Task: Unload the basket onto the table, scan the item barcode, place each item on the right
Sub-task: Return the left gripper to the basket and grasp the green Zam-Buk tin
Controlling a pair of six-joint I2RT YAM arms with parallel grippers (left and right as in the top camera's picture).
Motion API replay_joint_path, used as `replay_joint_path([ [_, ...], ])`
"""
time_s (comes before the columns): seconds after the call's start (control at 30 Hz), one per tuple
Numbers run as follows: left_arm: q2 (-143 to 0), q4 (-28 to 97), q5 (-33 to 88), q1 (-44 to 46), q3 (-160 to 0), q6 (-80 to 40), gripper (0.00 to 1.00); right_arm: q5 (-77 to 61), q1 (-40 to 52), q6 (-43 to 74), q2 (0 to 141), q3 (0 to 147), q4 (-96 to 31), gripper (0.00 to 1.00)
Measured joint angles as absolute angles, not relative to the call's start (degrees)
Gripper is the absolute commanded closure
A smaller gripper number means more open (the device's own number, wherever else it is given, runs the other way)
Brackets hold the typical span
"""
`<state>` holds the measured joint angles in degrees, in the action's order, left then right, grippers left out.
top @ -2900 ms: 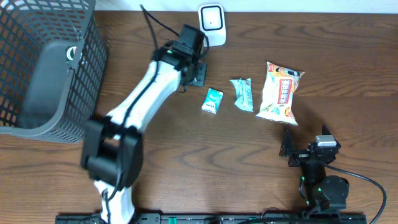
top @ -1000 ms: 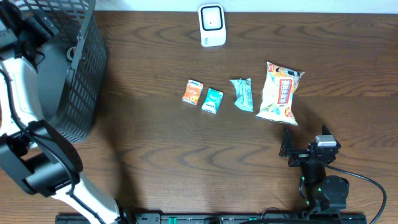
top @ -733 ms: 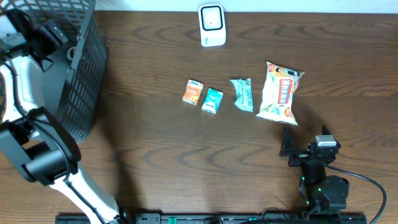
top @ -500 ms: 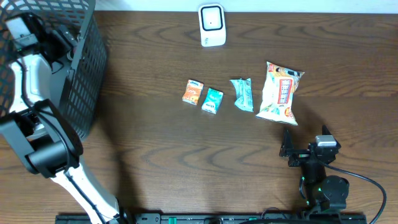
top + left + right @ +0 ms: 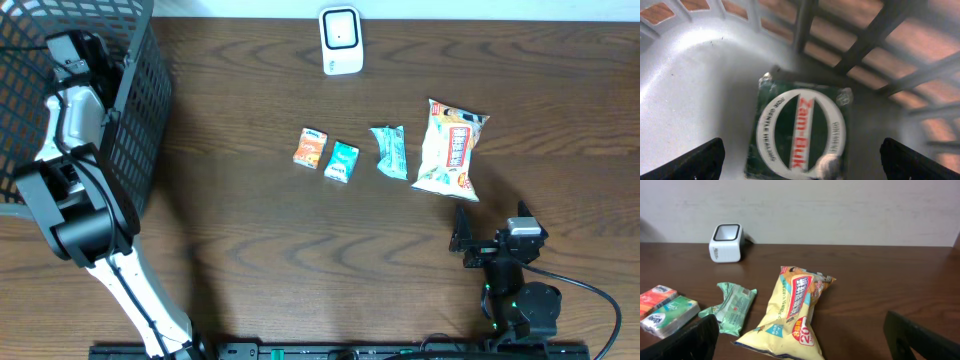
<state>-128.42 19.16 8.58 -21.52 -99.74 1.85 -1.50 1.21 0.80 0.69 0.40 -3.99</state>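
Where the brown wood bench (image 5: 300,250) meets a pale wall (image 5: 840,205), the white scanner (image 5: 340,40) stands at the far edge. Four snack packs (image 5: 341,161) lie mid-bench. Only the left wrist view shows a green pack (image 5: 800,132) on the basket (image 5: 150,120) floor, under the wide-open left tool (image 5: 810,162). The right tool (image 5: 802,340) is wide open too and holds nothing.

Overhead: basket (image 5: 140,120) cut off left; green tin (image 5: 800,132) hidden

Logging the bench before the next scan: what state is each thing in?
basket: holds Zam-Buk tin
Zam-Buk tin: label up, ungripped
left gripper: open, over Zam-Buk tin
right gripper: open, empty
scanner: upright
orange packet: lying flat
teal packet: lying flat
green wrapper: lying, crumpled
yellow bag: lying flat
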Motion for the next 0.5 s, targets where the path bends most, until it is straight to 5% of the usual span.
replay_joint_path([
  [0.5, -131.4, 18.0, 7.4, -21.5, -99.7, 13.6, 0.02, -1.5, 1.2, 0.8, 0.7, 0.4, -4.0, 0.01],
])
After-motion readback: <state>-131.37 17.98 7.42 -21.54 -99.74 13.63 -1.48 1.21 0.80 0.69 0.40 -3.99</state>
